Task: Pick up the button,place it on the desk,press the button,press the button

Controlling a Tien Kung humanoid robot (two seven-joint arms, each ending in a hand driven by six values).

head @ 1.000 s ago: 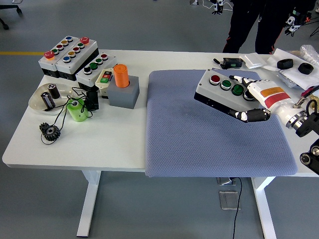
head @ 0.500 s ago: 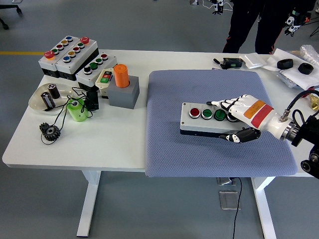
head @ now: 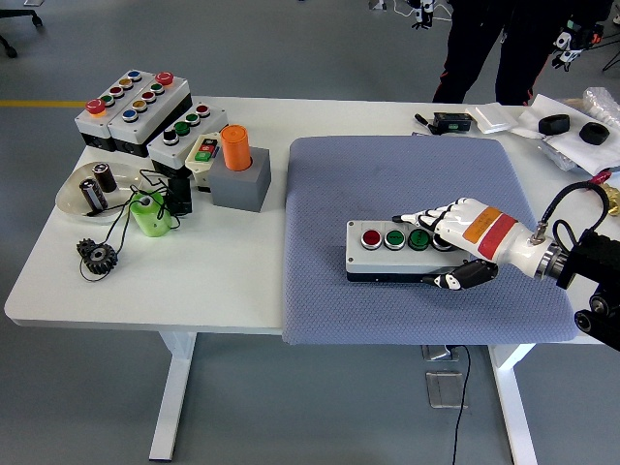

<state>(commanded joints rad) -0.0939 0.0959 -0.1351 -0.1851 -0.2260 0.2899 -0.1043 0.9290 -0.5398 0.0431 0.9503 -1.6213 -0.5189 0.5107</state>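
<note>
the right hand (head: 451, 244) grips the button box (head: 392, 250) by its right end, holding it level just above the mat (head: 407, 184) so its buttons face up for pressing.

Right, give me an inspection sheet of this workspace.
Surface: white table, blue-grey mat on its right half.
Job's things: button box held just above the mat, one red and two green buttons showing.
Clutter: three more button boxes, orange cylinder, gear at left.
Hands: right hand clasps the box's right end; left not seen.
Cables: black wire near the gear.
Surroundings: person's legs behind the table.
</note>
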